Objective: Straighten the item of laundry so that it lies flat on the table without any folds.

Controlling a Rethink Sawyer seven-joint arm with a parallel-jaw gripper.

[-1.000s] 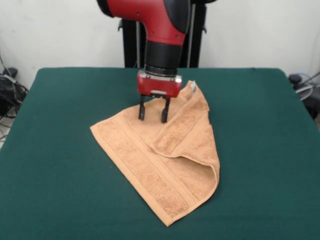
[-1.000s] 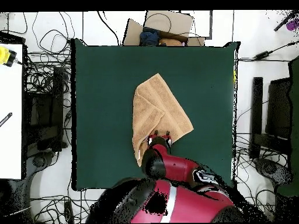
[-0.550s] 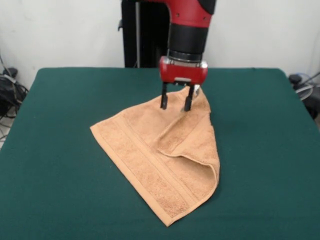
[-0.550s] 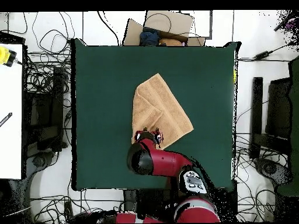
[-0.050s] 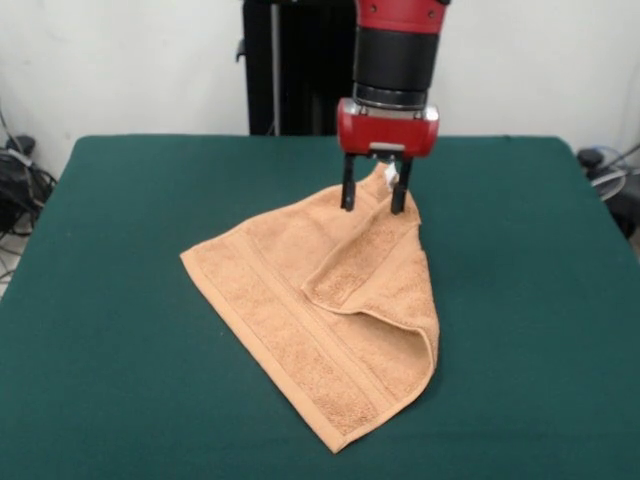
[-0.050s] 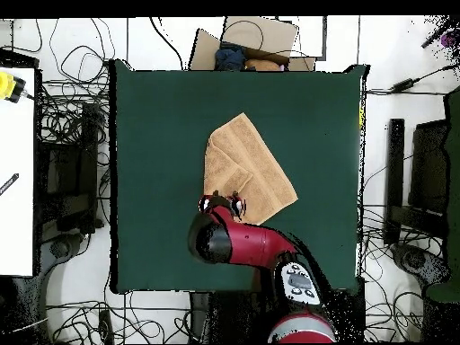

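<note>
My hand [image 5: 375, 198] has slid along the towel's far edge to its tagged corner, which lies on the table below my spread fingers.

The towel [image 5: 330, 320] lies near the middle of the green tabletop [image 5: 120, 300], still doubled: one flap is folded over the body, its fold line running down toward the near corner, with a rounded fold on one side. A small white tag [image 5: 391, 176] shows at the far corner, just beside one finger; I cannot tell whether either finger touches the cloth. From overhead my hand [image 6: 222, 204] sits at the towel's [image 6: 252, 162] edge nearest my base. Bare green surrounds the towel on every side, with all four tabletop edges well apart from it.
</note>
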